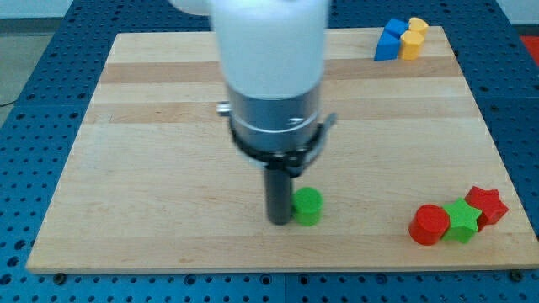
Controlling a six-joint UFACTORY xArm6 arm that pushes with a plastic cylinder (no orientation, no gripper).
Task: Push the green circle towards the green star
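Worktop pale wood, banded lengthwise in lighter and darker strips; surround blue; green circle near bottom edge; red cylinder, green star, red star at bottom-right corner; two blue blocks, two yellow blocks at top-right corner.

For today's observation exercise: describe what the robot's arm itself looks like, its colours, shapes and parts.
A wide white cylindrical housing tops the arm. Below it sits a grey metallic collar ringed by a black band, with a small clip on each side. A straight dark rod descends from it, ending at my tip. No cables or markings show.
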